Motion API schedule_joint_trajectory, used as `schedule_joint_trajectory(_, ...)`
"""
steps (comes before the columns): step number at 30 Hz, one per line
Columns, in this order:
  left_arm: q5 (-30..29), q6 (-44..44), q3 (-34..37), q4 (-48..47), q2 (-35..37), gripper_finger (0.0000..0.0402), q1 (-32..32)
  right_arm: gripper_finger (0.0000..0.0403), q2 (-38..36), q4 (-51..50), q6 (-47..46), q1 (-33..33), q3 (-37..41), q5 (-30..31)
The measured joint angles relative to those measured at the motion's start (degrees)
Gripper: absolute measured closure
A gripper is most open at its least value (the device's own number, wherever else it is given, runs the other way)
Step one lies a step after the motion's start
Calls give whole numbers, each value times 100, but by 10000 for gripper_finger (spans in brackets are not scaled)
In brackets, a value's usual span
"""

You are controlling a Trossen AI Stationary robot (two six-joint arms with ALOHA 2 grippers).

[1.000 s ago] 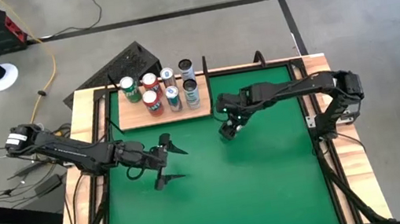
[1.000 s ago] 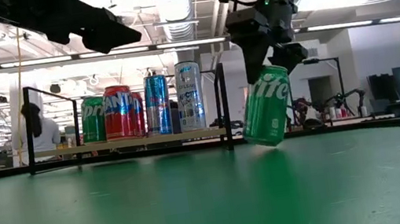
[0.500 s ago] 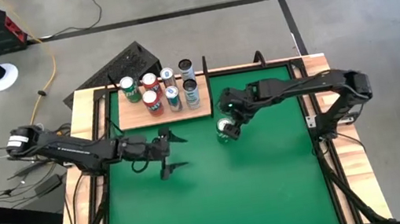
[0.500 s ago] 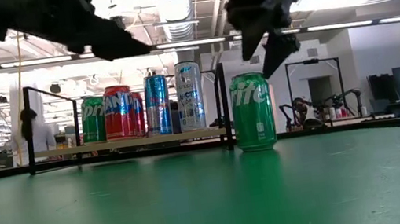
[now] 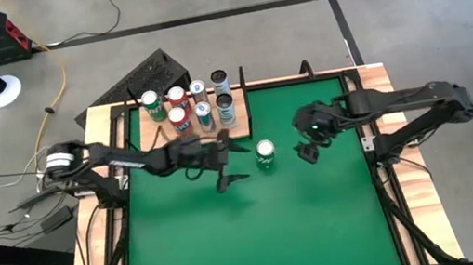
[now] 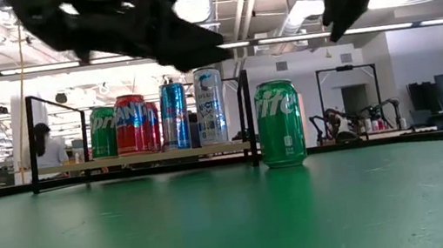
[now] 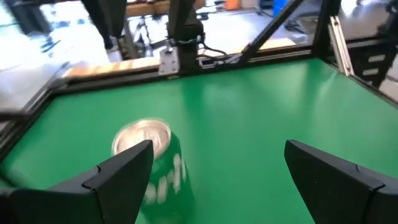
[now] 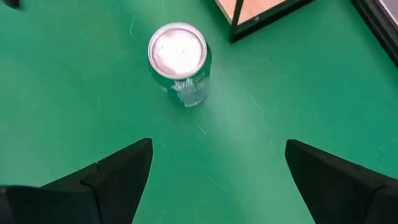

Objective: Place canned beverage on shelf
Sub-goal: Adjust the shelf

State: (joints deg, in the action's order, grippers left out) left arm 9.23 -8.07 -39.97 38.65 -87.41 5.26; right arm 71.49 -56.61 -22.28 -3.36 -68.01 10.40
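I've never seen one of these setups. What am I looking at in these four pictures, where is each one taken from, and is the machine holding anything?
It is a robot with two dark arms at a green table, each ending in two-finger jaws. One picture looks straight down from above, one looks level across the tabletop, and the other two come from cameras on each arm's wrist.

A green Sprite can stands upright on the table, just off the corner of a pale wooden shelf that already carries seven cans.

Nothing is held. The left gripper is open beside the Sprite can on its left; the right gripper is open, apart from it on the other side.
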Motion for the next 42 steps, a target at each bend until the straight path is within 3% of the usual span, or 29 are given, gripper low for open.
schedule_joint_trajectory(9, 1833, -1162, -1493, -747, -1193, 54, 878, 13, -1212, 717, -645, 231, 1429, 360)
schedule_joint_trajectory(16, 3241, -1235, -2427, -859, -1920, 54, 1470, 13, -1526, 1260, -795, 245, 2140, 245)
schedule_joint_trajectory(20, 3566, -1183, -2894, -986, -2331, 54, 1592, 13, -1494, 1316, -794, 197, 2196, 192)
schedule_joint_trajectory(30, 3331, -1401, -3239, -1695, -2346, 54, 1478, 13, -1491, 1314, -789, 175, 2205, 154)
schedule_joint_trajectory(39, 1943, -1985, -3224, -3157, -1641, 54, 993, 13, -1454, 1536, -761, -13, 2205, 159)
schedule_joint_trajectory(42, 1183, -2060, -3224, -3814, -1254, 54, 808, 13, -1393, 1818, -558, -94, 2208, 242)
